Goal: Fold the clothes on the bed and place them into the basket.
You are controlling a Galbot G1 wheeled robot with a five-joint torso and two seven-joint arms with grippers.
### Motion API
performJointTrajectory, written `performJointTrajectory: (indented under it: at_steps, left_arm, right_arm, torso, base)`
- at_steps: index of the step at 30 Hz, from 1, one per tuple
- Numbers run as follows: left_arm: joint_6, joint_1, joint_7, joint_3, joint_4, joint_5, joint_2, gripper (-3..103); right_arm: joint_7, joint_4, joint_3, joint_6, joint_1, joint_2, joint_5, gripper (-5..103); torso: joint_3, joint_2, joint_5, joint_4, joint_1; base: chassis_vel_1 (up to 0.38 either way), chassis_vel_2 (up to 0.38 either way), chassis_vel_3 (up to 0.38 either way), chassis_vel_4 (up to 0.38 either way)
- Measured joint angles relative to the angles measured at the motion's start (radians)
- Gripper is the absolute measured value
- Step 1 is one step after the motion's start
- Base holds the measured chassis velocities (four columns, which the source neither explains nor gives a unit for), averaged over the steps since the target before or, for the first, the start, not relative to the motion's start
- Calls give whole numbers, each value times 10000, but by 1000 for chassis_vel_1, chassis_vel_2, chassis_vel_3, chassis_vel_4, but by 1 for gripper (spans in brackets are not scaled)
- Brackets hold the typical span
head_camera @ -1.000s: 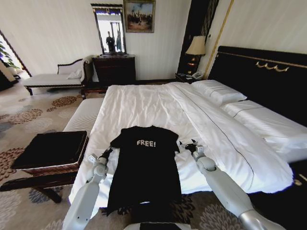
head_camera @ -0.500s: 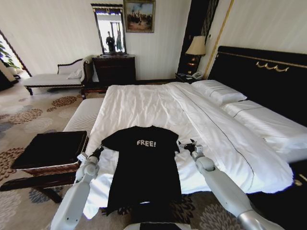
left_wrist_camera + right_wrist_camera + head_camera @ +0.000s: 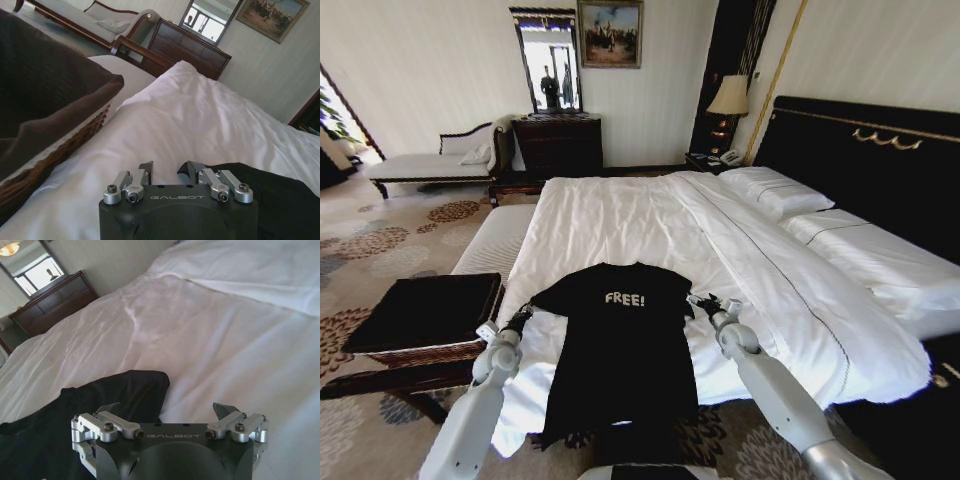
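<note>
The black T-shirt (image 3: 620, 345) with white "FREE!" lettering lies flat, chest up, at the foot of the bed (image 3: 620, 215), and its hem hangs over the edge. My left gripper (image 3: 520, 315) sits at the tip of the spread left sleeve. In the left wrist view it (image 3: 167, 167) is open, with white duvet between the fingers and the shirt (image 3: 265, 187) beside one fingertip. At the right sleeve, my right gripper (image 3: 701, 301) stands wide open (image 3: 165, 410) just short of the sleeve's edge (image 3: 125, 387). The basket (image 3: 420, 352) rests left of the bed.
The wicker basket (image 3: 80, 132) stands on a dark wooden stand close to my left arm. A cream bench (image 3: 495, 240) lies along the bed's left side. Pillows (image 3: 775, 190) and the black headboard are on the right. A dresser (image 3: 560, 145) and a chaise (image 3: 425, 165) stand far back.
My left gripper has moved out to the left, and the left sleeve now lies spread out sideways. The right gripper has crept slightly closer to the right sleeve.
</note>
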Motion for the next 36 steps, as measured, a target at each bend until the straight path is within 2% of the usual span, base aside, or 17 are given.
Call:
performJointTrajectory:
  at_steps: [1,2,4,6,8,10,14,19,26,36]
  left_arm:
    - [-53,498,44,-230,-399,157,20,47]
    - [-78,692,68,-318,-551,238,20,53]
    - [-100,862,90,-398,-681,322,16,53]
    - [-247,1714,187,-699,-1343,798,-92,64]
    - [-295,2156,204,-870,-1757,920,-206,74]
    - [-315,2360,205,-971,-1960,947,-277,74]
    - [-371,2906,205,-1216,-2515,1016,-462,96]
    - [-394,3059,206,-1282,-2724,1049,-473,100]
    - [-387,3013,134,-1211,-2876,1141,-483,100]
    - [-309,3138,-10,-1276,-3223,1150,-334,100]
  right_arm:
    - [376,201,313,-342,-154,135,919,100]
    - [543,275,447,-482,-234,196,1302,100]
    - [660,323,542,-585,-295,241,1563,100]
    - [1131,538,1015,-996,-609,447,2612,100]
    - [1325,705,1255,-1184,-823,593,3030,100]
    - [1457,838,1381,-1273,-935,695,3259,100]
    - [2010,1575,1809,-1575,-1318,1164,4149,100]
    - [2493,2170,2073,-1847,-1542,1509,4661,100]
    - [2676,2257,2068,-1923,-1651,1821,4688,100]
    - [2206,860,2268,-1536,-728,2372,4257,100]
  torso:
    - [0,1,-2,3,0]
    - [0,1,-2,3,-1]
    - [-1,1,-2,2,-1]
    - [-1,1,-2,2,-1]
    - [-1,2,-1,-1,-2]
    - [-1,2,0,-1,-2]
    - [-1,3,0,-1,-2]
    - [-1,2,-1,1,-2]
    - [0,2,-1,-2,-2]
    - [1,0,-1,0,0]
  base:
    - [0,0,0,0]
    - [0,0,0,0]
    - [0,0,0,0]
    - [0,0,0,0]
    - [0,0,0,0]
    - [0,0,0,0]
    - [0,0,0,0]
    - [0,0,0,0]
    - [0,0,0,0]
    - [0,0,0,0]
